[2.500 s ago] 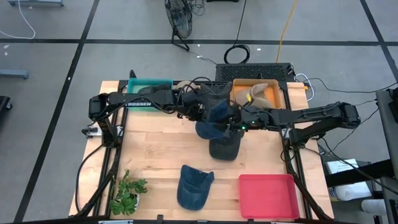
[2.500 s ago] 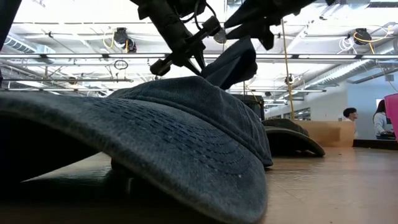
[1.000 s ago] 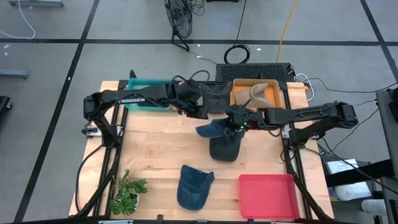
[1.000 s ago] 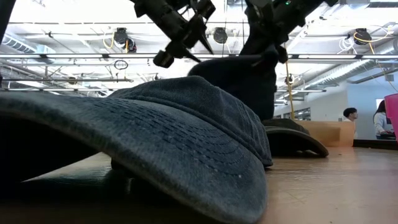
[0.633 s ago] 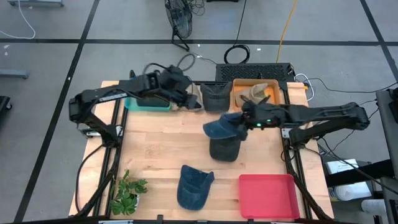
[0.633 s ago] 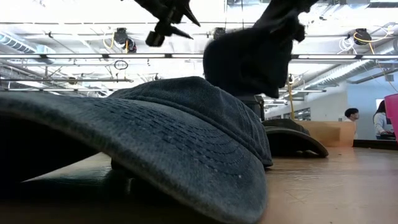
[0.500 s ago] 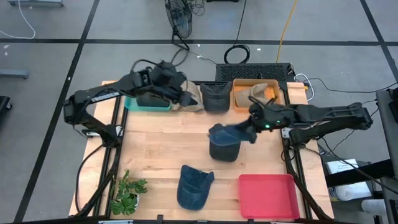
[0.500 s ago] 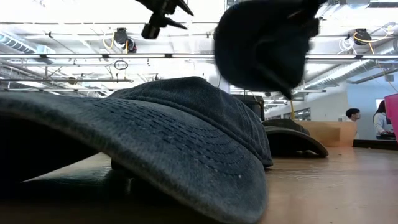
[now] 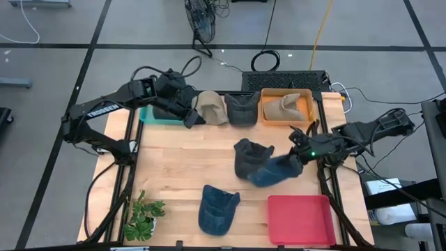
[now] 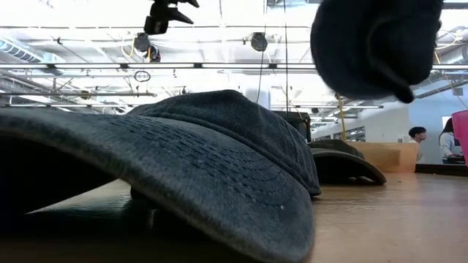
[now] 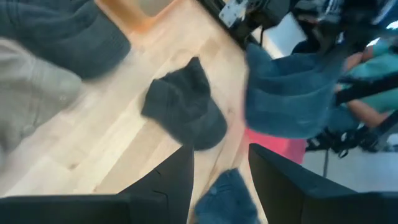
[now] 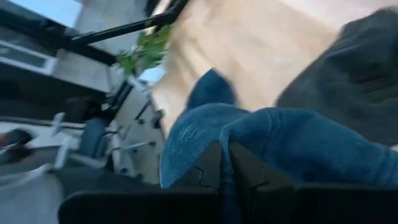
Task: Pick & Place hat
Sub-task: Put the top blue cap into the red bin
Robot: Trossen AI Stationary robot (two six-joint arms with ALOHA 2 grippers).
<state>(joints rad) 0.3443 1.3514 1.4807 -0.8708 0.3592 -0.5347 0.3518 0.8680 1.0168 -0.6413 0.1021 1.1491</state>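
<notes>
A blue denim hat (image 9: pixel 273 172) hangs in the air to the right of a dark grey hat (image 9: pixel 248 157), which lies on the table's middle. My right gripper (image 9: pixel 300 158) is shut on the blue hat, which also fills the low view's upper right (image 10: pixel 373 47). My left gripper (image 9: pixel 189 119) is up by the far left, beside the teal bin (image 9: pixel 155 113). It is open with nothing between its fingers (image 11: pixel 177 183). A second blue cap (image 9: pixel 217 208) lies on its brim and crown near the front edge. My right gripper pinches a fold of the blue hat's cloth (image 12: pixel 231 132) between its two shut fingers (image 12: pixel 208 171); which part of the hat that is, I cannot tell. It comes at the hat from the table's right, slanting down. The hat hangs slack, lifted clear of the table.
A tan hat (image 9: pixel 210 107) and a dark hat (image 9: pixel 242 109) lie along the far edge beside an orange bin (image 9: pixel 306 115) holding another tan hat. A red tray (image 9: pixel 301 219) sits at the front right. A small plant (image 9: pixel 143 216) lies at the front left.
My right gripper has carried the blue hat from over the dark grey hat toward the table's right and near edges, rolling its wrist; the hat has swung round and now hangs at the grey hat's right. My left gripper has drawn back toward the far left corner and risen.
</notes>
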